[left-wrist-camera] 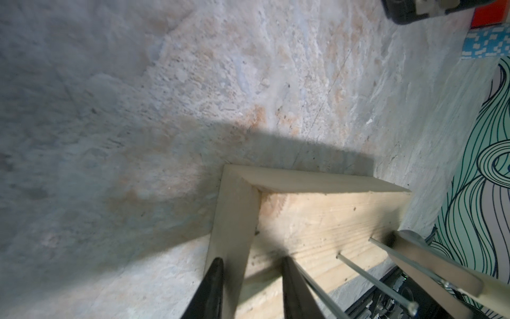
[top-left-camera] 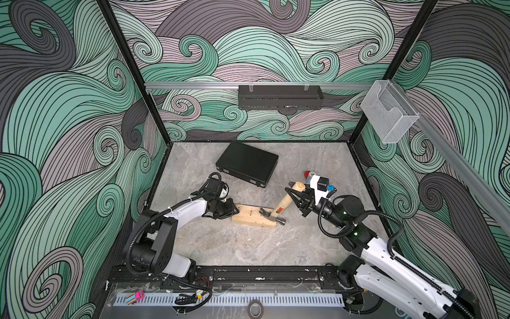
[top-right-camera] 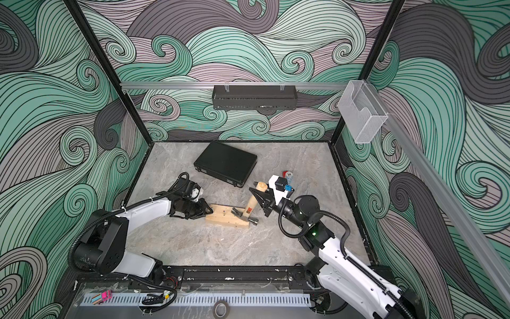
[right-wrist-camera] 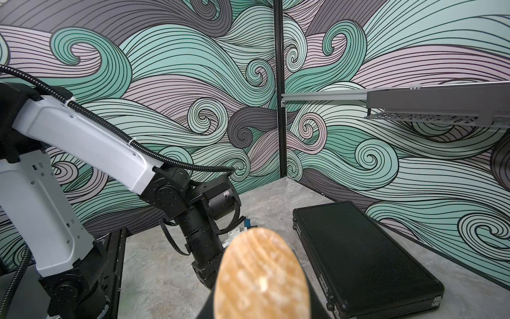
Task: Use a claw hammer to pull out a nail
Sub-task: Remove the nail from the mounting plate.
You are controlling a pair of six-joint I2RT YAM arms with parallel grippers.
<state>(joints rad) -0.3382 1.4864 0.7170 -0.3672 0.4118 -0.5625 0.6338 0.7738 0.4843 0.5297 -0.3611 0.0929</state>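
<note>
1. progress: not out yet. the nail (top-left-camera: 249,213) stands upright in the wood block (top-left-camera: 255,222), so i'd say the actual pulling is all left to do.
2. the hammer (top-left-camera: 280,207) is roughly in position. its steel head rests on top of the block with the claw pointing at the nail. it's already around the nail, under the nail's head.
3. the right gripper (top-left-camera: 294,194) is clamped on the handle near its butt end. the left gripper (top-left-camera: 234,210) is squeezing the block's end, black fingers (left-wrist-camera: 212,284) on either side of it.
4. materials: pale smooth wooden handle with an oval, grainy butt. curved grey steel claw. rough pale block with square edges. thin shiny nail. mottled stone-look table (top-left-camera: 248,248).
</note>
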